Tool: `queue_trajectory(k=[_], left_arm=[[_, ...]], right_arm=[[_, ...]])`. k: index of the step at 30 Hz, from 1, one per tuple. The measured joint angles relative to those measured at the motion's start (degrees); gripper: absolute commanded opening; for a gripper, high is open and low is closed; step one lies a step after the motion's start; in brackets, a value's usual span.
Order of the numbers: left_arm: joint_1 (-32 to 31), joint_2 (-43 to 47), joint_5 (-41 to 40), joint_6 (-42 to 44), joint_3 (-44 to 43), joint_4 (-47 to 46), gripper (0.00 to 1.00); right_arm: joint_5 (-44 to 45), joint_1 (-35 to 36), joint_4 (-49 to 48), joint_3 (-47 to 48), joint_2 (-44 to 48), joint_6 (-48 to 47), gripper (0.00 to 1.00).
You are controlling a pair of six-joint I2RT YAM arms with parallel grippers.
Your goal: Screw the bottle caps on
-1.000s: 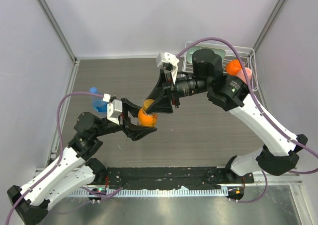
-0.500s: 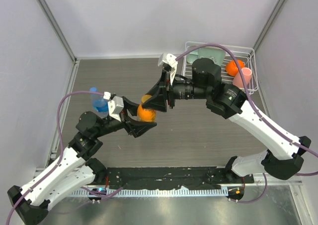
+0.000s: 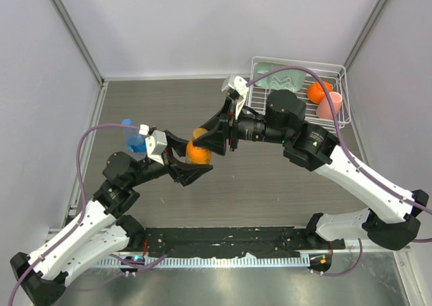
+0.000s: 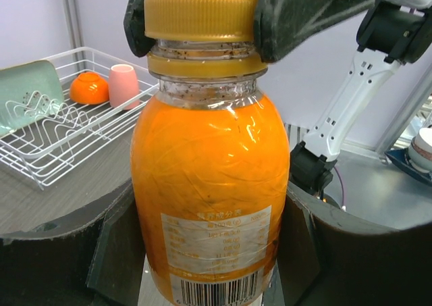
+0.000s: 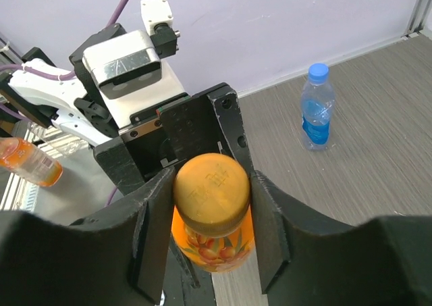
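Centre of the overhead view: the left gripper (image 3: 197,164) is clamped around the body of the orange bottle (image 4: 209,184). The right gripper (image 5: 211,191) pinches the amber cap (image 4: 200,13) on its neck, a finger on each side. The clear bottle (image 5: 316,110), wearing its blue cap (image 5: 317,70), stands at the upper right of the right wrist view.

From above, both arms' fingers (image 3: 214,140) hide most of the squat orange bottle (image 3: 198,155). The left wrist view crops its base; right fingers (image 4: 304,15) cover the edges of the orange cap (image 4: 200,12).
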State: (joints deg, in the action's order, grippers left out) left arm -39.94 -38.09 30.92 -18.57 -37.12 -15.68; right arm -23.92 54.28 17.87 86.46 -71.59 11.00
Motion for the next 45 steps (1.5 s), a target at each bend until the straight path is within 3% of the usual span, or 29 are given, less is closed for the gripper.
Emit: queue_trajectory(k=[15, 19, 25, 36, 45], left_arm=[[0.7, 0.3, -1.8, 0.0, 0.0, -4.4, 0.0], [0.7, 0.4, -1.2, 0.0, 0.0, -4.4, 0.0], [0.7, 0.5, 4.4, -0.3, 0.0, -4.4, 0.0], [0.7, 0.7, 16.6, -0.8, -0.6, -4.2, 0.0], [0.7, -0.2, 18.4, -1.8, -1.3, -4.3, 0.0]], right_arm=[[0.3, 0.2, 1.1, -0.5, 2.4, 0.1, 0.62], [0.0, 0.2, 3.2, -0.3, 2.8, -1.5, 0.71], [-10.1, -4.1, 11.2, 6.7, 1.9, -5.9, 0.76], [-28.9, -7.4, 11.7, 16.5, -3.1, -8.4, 0.76], [-35.2, -7.4, 11.0, 16.5, -7.9, -8.3, 0.66]])
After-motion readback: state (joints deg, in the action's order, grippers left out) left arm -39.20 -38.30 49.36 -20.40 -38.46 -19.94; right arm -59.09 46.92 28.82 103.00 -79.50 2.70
